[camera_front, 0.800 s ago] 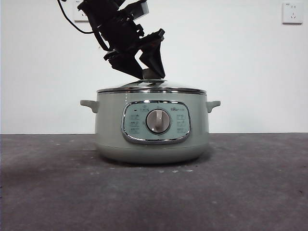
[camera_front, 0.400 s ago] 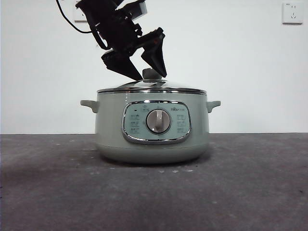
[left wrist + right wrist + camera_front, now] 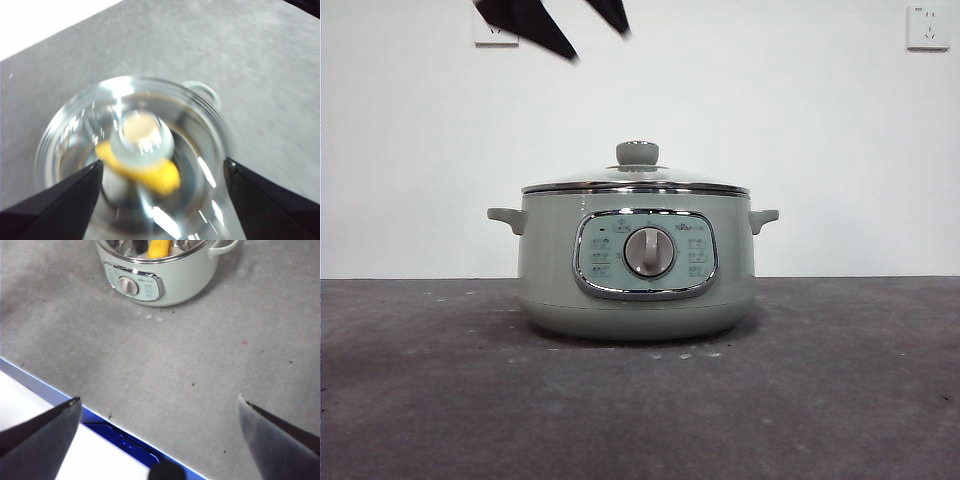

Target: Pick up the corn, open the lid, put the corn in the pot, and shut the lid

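Yellow plastic corn (image 3: 150,172) sits inside sage-green pot (image 3: 636,265) under glass lid (image 3: 636,180); left gripper (image 3: 160,175), jaws wide and empty, should lift straight clear.

Left claw (image 3: 582,30) high up, jaws spread wide, empty, only the tips in front view. Right claw (image 3: 157,435) hangs jaws wide apart, empty, held well back.
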Motion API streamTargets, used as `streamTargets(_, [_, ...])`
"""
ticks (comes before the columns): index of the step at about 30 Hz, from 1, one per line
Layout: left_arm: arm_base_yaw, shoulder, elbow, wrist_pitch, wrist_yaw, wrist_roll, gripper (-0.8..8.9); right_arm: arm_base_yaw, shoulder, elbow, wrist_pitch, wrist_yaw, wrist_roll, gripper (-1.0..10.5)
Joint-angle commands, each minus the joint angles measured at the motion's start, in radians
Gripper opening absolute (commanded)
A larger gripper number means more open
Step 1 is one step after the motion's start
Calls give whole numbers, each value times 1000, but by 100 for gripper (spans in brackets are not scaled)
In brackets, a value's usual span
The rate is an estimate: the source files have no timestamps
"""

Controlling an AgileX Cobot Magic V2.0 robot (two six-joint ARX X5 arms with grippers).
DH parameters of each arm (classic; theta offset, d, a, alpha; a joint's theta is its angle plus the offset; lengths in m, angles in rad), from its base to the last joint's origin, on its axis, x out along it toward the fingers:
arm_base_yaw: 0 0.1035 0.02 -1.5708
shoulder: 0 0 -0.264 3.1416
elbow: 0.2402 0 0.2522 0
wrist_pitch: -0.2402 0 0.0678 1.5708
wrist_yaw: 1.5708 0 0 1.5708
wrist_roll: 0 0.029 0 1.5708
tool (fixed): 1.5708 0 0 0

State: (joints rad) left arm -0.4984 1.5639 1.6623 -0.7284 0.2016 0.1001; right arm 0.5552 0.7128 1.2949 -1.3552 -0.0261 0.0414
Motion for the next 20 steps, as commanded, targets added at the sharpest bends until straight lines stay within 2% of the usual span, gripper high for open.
streamTargets(1, [2,-89,-2,-87,11,-10,409,2,-2,-9,-24,5,7,531])
streamTargets(7, [2,-277,-2,-305,92,-19,409,2,-2,-9,-24,5,7,531])
streamTargets(10, [2,-351,-2,-388,93,-23,409,2,-2,-9,-24,5,7,531])
streamTargets(18, [2,-454,-2,-465,93,-22,407,2,-2,-9,-24,4,7,530])
streamTargets(20, [2,-459,-2,-470,93,-22,388,2,-2,-9,-24,4,8,453])
